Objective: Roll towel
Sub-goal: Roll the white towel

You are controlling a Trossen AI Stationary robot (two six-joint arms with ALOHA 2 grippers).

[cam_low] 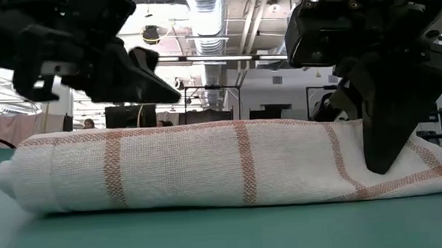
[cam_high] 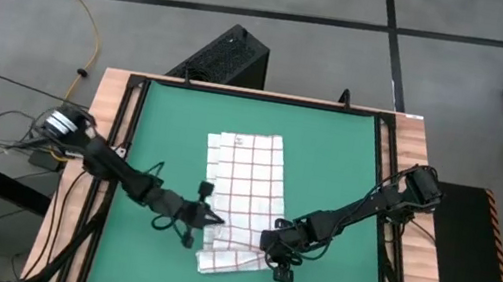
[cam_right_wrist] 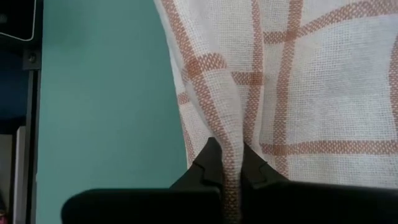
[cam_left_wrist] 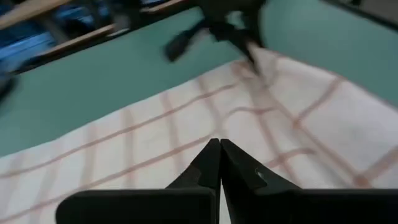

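The white towel (cam_high: 245, 181) with red-brown grid lines lies lengthwise on the green mat (cam_high: 163, 127). Its near end is rolled into a thick roll (cam_low: 208, 166) that rests on the mat, while the far part lies flat. My left gripper (cam_high: 216, 219) is shut and hovers just above the roll's left part, clear of the cloth (cam_left_wrist: 219, 146). My right gripper (cam_high: 267, 246) is shut on the towel at the roll's right end (cam_low: 379, 162). My right gripper pinches a raised ridge of cloth (cam_right_wrist: 231, 140) between its two fingers, at the right end of the roll near the towel's right edge. The fingers come slanting down from the right. How many layers they hold, I cannot tell. The roll stays on the mat.
Bare green mat lies on both sides of the towel and beyond its far end. A wooden table border (cam_high: 108, 118) frames the mat. A black box (cam_high: 229, 57) stands on the floor past the far edge.
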